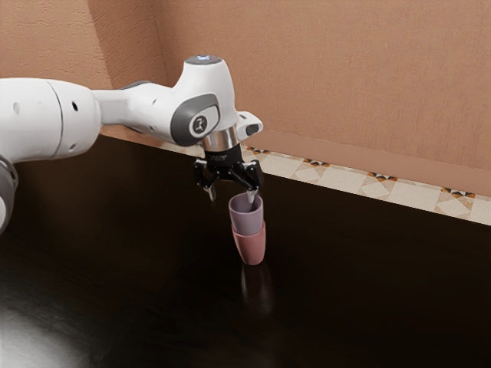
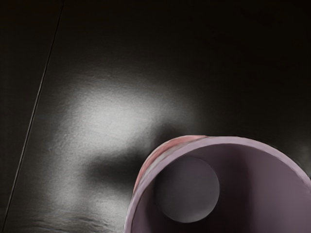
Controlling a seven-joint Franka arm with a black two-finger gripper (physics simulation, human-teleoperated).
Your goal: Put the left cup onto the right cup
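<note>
Lilac cup (image 1: pixel 247 215) upright, mouth up, nested in pink cup (image 1: pixel 252 247), gripper (image 1: pixel 234 189) spread wide above.

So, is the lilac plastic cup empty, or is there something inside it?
Empty: the wrist view looks straight down into the lilac plastic cup and shows its bare round bottom.

Just below the gripper (image 1: pixel 233 189) there were two cups: one lilac cup (image 1: pixel 246 214) seated in one pink cup (image 1: pixel 252 247). One dark table (image 1: pixel 115 291) lay under them. One arm (image 1: pixel 115 111) carried the one gripper, its two fingers (image 1: pixel 256 182) spread apart.
</note>
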